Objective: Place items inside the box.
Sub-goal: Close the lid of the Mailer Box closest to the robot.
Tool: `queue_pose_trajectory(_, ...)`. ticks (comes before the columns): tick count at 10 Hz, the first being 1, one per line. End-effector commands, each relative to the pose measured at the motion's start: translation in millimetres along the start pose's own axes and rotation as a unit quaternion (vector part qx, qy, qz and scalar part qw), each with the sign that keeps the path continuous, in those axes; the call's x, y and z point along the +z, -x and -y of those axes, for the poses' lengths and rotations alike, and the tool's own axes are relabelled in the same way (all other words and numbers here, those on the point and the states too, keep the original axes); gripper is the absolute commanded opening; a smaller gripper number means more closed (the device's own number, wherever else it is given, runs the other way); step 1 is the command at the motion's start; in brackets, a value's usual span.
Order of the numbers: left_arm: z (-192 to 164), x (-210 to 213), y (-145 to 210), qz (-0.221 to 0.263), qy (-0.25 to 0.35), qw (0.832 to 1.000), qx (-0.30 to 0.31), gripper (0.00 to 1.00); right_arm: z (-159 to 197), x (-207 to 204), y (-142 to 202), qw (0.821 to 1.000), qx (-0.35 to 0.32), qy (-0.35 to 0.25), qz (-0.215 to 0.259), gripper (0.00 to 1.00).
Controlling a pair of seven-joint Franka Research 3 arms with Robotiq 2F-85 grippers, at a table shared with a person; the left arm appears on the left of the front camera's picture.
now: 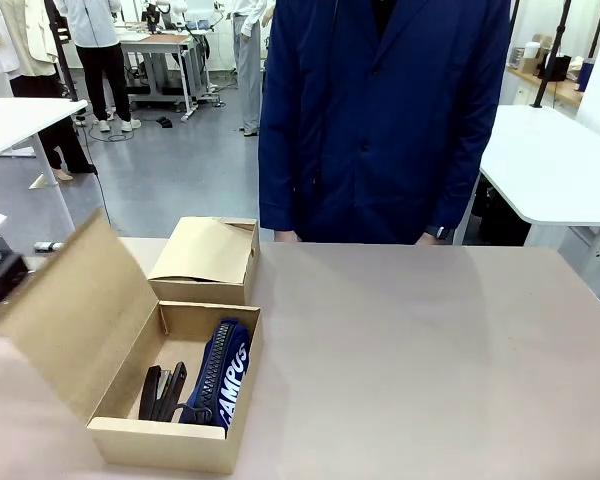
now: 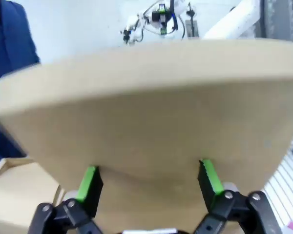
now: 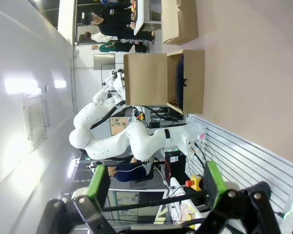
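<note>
The left tool [image 2: 149, 183] stood spread just behind the box's flap lid [image 2: 151, 122]; it should push evenly to close it over the CAMPUS pouch [image 1: 223, 372].

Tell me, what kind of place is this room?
Probably a robotics lab or workshop. A white robot arm stands by a table holding an open cardboard box. Behind the person in the navy coat are more white tables and a bench with equipment.
</note>
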State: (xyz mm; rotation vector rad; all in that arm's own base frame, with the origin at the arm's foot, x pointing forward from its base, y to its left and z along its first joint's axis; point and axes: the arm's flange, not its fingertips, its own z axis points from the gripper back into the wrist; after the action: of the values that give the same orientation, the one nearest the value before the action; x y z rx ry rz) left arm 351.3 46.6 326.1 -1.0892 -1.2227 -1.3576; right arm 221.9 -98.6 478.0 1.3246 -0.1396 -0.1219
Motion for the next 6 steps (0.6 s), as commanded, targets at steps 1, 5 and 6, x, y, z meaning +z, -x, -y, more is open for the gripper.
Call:
queue_pose_trajectory(1, 1, -51, -29, -0.039, -0.008, 0.999, -0.027, 1.00, -3, 0, 1, 1.000, 0.000, -0.010, 0.002, 1.00)
queue_pose_trajectory(5, 17, -120, -4, -0.088, 0.029, 0.995, -0.036, 1.00, -3, 0, 1, 1.000, 0.000, -0.010, 0.002, 1.00)
queue_pose_trajectory(6, 20, -128, 6, -0.106, 0.018, 0.993, -0.047, 1.00, -3, 0, 1, 1.000, 0.000, -0.010, 0.002, 1.00)
